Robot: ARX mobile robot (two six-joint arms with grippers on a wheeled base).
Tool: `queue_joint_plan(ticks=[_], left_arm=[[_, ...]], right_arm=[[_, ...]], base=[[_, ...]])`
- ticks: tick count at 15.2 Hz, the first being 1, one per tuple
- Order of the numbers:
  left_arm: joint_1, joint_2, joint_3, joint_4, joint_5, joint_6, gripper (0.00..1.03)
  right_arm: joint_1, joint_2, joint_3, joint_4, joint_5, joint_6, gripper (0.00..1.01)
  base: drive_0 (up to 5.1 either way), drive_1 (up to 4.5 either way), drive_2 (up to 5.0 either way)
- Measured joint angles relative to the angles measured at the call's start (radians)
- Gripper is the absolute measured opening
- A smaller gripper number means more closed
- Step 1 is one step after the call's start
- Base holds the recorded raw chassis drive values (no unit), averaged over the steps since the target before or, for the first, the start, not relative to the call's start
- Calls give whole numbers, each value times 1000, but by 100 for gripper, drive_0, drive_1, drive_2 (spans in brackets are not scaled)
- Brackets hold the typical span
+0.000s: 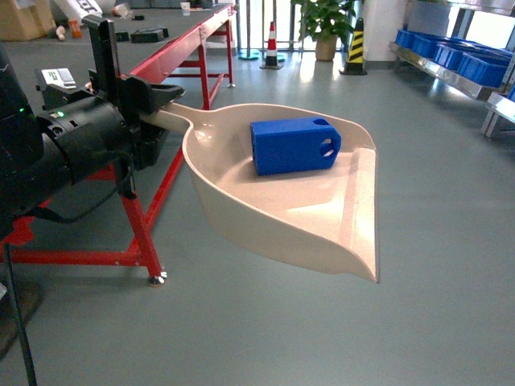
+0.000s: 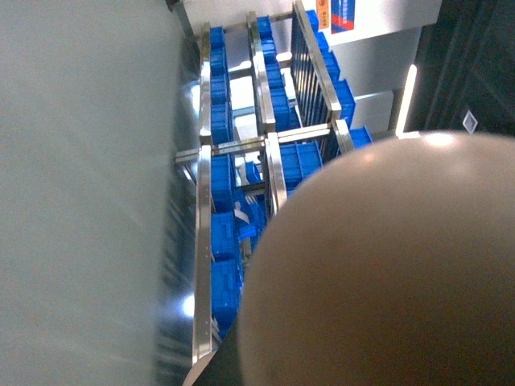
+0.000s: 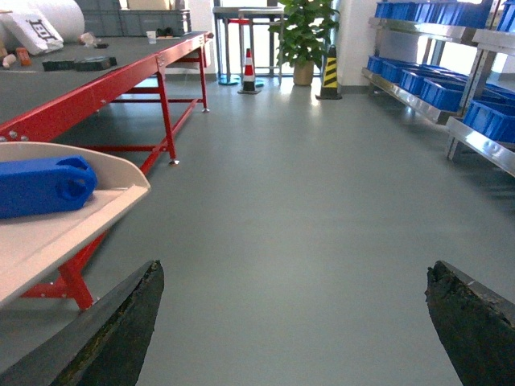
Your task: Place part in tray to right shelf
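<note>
Carrying, nearest item first: my left gripper (image 1: 157, 98), clamped on the handle of the tray (image 1: 354, 211), which juts out level over open floor in the head view. Grip point is the straight handle where it joins the bowl; I judge this the right hold, since the raised curved sides keep the load in while the flat front lip stays free for tipping.

Item two: the part (image 1: 294, 145), a bright-blue block lying on its side inside the tray, toward the handle end, round holes facing the lip. It looks like hard, light, smooth plastic on smooth plastic, so I expect it to slide readily if the tray tilts forward. Level carriage advised until delivery.

Item three: my right gripper (image 3: 290, 322), fingers spread wide apart, holding nothing, hanging beside and below the tray's edge.

Item four: red-framed bench (image 1: 185, 48), to my left, running away down the room.

Item five: traffic cones (image 3: 249, 71) and a potted plant (image 3: 306, 32), far end.

Item six: the right shelf (image 1: 451, 72), stainless rack along the right wall, stocked with blue crates (image 1: 475, 64), well apart from the tray. The left wrist view shows mostly the tray's underside, with racks of crates beyond. Delivery not yet made.
</note>
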Motion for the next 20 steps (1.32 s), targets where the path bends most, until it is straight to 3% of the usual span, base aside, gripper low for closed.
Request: queue_joint_plan(ticks=[5,17,20], left_arm=[[18,-1,-1,3,-11,0,14],[16,-1,-1,2,-11,0,14],[14,-2,-1,5,-11,0,14]], right_arm=[[0,1,0,-2,0,0,98],[0,1,0,1,-2,0,98],[0,0,0,-1,-2,0,98]], base=[[9,401,-383],[337,153,-476],[77,332,-429]])
